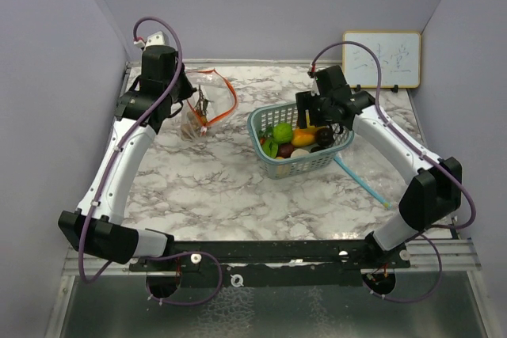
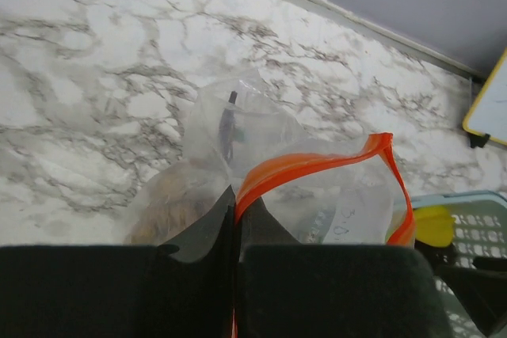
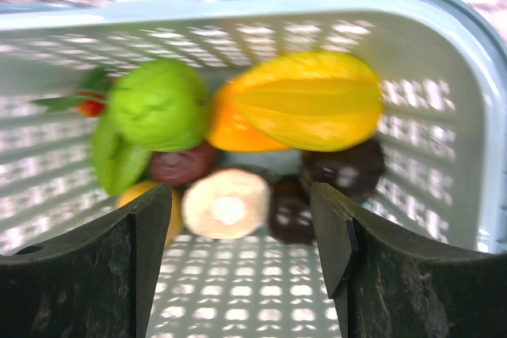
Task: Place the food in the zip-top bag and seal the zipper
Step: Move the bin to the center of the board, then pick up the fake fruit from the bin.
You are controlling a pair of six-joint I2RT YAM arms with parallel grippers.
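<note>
My left gripper (image 1: 201,106) (image 2: 235,205) is shut on the rim of the clear zip-top bag (image 1: 207,108), pinching its orange zipper strip (image 2: 317,165) and holding the mouth up and open. A brownish piece of food (image 2: 170,203) lies inside the bag. The rest of the food sits in the pale teal mesh basket (image 1: 265,120) (image 3: 238,25): a green apple (image 3: 158,104), an orange-yellow piece (image 3: 305,100), a pale round piece (image 3: 226,203) and dark ones (image 3: 344,168). My right gripper (image 1: 318,128) (image 3: 242,199) hangs open above the food in the basket, gripping nothing.
A small whiteboard (image 1: 382,58) leans at the back right corner. A thin teal stick (image 1: 360,180) lies on the marble table in front of the basket. Purple walls close in the left, back and right sides.
</note>
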